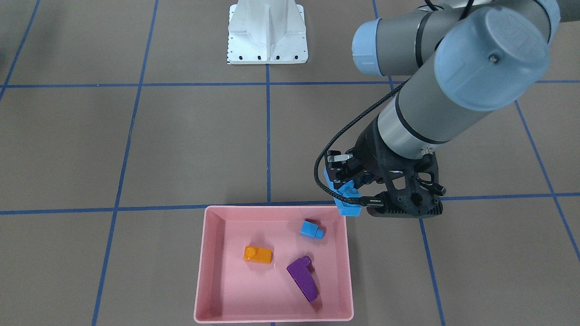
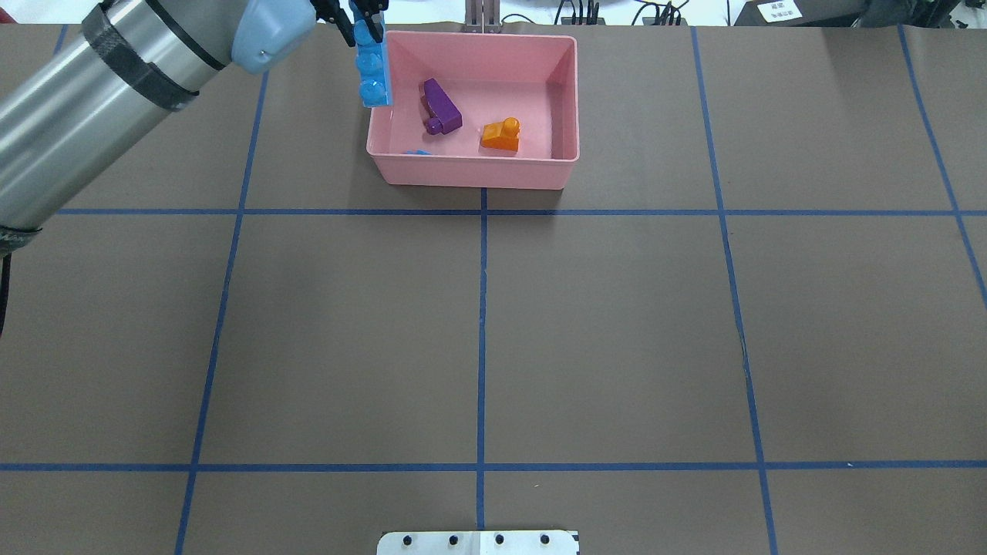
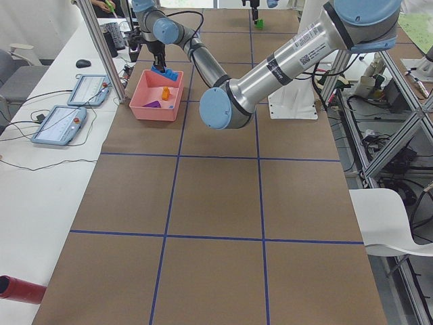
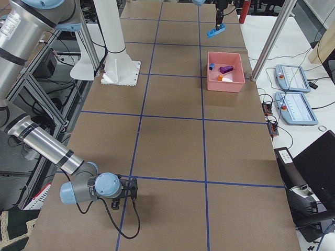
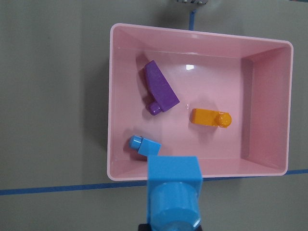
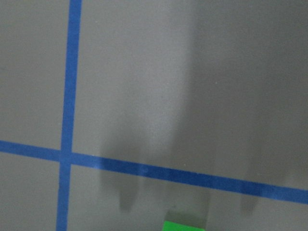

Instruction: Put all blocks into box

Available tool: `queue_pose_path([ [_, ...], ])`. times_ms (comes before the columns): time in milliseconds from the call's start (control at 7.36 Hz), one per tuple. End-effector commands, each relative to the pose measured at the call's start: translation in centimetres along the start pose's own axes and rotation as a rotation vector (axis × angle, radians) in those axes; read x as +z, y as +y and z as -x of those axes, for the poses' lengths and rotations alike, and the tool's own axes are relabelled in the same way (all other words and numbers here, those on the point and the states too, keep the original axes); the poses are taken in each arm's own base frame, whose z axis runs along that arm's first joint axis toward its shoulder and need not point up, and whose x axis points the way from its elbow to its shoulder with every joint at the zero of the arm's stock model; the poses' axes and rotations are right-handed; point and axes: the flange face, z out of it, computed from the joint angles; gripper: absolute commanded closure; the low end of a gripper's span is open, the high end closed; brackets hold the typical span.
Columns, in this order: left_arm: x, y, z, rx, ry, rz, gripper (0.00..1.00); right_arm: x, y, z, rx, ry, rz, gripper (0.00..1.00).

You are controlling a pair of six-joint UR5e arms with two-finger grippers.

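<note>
Reaching in from the left of the overhead view with the left gripper, clamps the long blue bar around its middle, fingers closed tight on it. Holds the bar in the air tilted but nearer level than upright, over the left rim of the pink box near the corner on the robot's side, raised clear of the plastic.

Further right, inside the box: small blue cube closest to that same corner, on the floor of the box. Then purple sloped block toward the middle, apart from the cube. Then orange sloped block, apart from both and nearer the right wall.

Far off toward the table's right end, right gripper close over a green block resting on the brown table, well apart from the box. Seen only small and from the side, but wide open.
</note>
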Motion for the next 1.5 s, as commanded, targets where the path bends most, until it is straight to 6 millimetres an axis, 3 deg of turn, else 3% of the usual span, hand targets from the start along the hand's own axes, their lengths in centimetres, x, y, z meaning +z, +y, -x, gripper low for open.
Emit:
queue_pose_path([
  [0, 0.0, 0.0, 0.1, 0.000, -0.002, 0.000, 1.00, 0.0, 0.0, 0.0, -0.002, -0.002, -0.001, 0.12],
  [272, -0.1, 0.0, 0.1, 0.002, -0.002, -0.004, 1.00, 0.0, 0.0, 0.1, -0.005, -0.003, -0.001, 0.48],
  [544, 0.1, 0.0, 0.4, 0.002, -0.004, -0.001, 1.00, -0.1, -0.1, 0.3, -0.013, -0.004, -0.003, 0.94],
  [680, 0.0, 0.0, 0.3, 0.001, -0.003, -0.003, 1.00, -0.2, -0.2, 0.6, -0.017, -0.017, -0.004, 1.00],
  [1087, 0.0, 0.1, 0.0, -0.001, -0.001, -0.002, 1.00, -1.7, -0.2, 3.0, -0.037, -0.087, -0.016, 1.00],
  [1359, 0.8, 0.2, -0.1, -0.006, -0.007, 0.009, 1.00, -3.6, -2.1, 6.1, 0.006, -0.157, -0.045, 1.00],
])
